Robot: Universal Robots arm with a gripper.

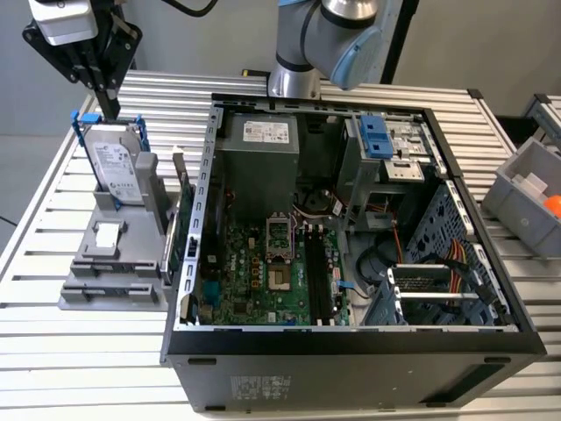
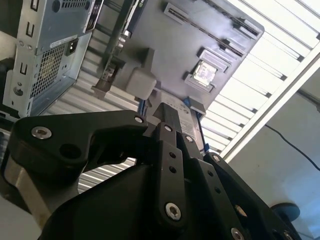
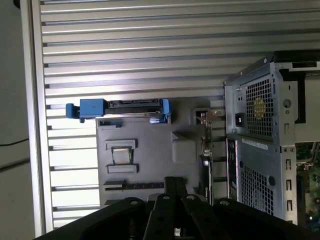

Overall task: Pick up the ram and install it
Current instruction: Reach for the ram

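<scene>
**Claw narrow over the parts holder, ram standing in its slot**

In the exterior view the claw point(image 1: 111, 112) hangs at 10 o'clock of the frame, above the grey holder point(image 1: 88, 291) on the slatted tabletop point(image 1: 35, 219). Its fingers stand narrow and close together, with nothing between them.

A drive point(image 1: 114, 167) with a blue bracket stands upright at the holder's 12 o'clock end, just under the claw's tips. A small square chip point(image 1: 107, 235) lies flat in a pocket at the holder's middle.

The ram point(image 3: 137, 186) shows in the first wrist view as a thin dark strip. It stands on edge in a slot of the holder, on the far side of the chip from the drive. The claw does not hold it.

A card point(image 1: 180, 219) stands on edge at the holder's 3 o'clock side, between the holder and the case point(image 1: 351, 360). The case lies open, its green board point(image 1: 254, 272) facing up.

The arm point(image 1: 324, 44) rises at the case's 12 o'clock. A grey bin point(image 1: 526, 189) sits at the case's 2 o'clock, near the tabletop's edge.
</scene>
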